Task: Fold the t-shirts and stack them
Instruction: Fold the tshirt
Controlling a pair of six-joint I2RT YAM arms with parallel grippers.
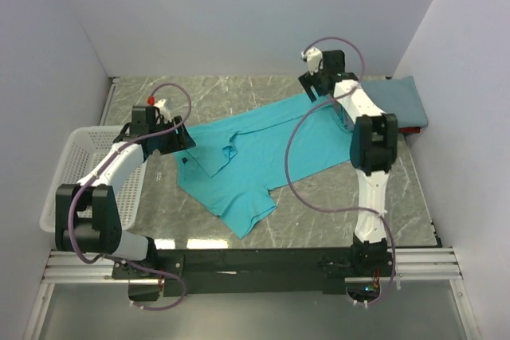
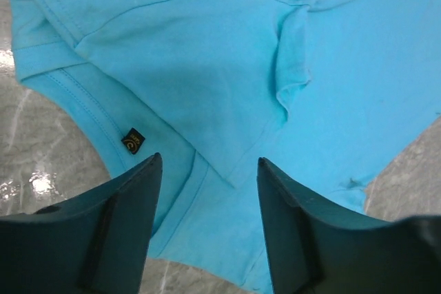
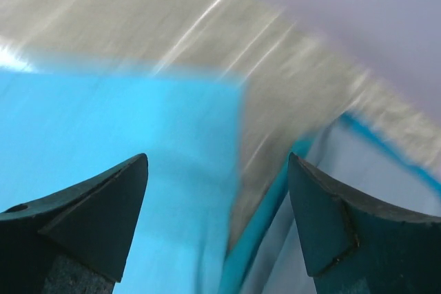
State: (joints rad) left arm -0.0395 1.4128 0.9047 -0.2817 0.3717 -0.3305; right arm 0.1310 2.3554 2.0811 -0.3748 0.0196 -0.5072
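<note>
Overhead, plus wrist close-ups on t-shirt (image 1: pixel 249 161)

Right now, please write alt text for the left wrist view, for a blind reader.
A bright teal t-shirt lies wrinkled on a grey marbled table, filling most of the view. The left gripper, open and empty, points at its edge near a small dark label.
</note>
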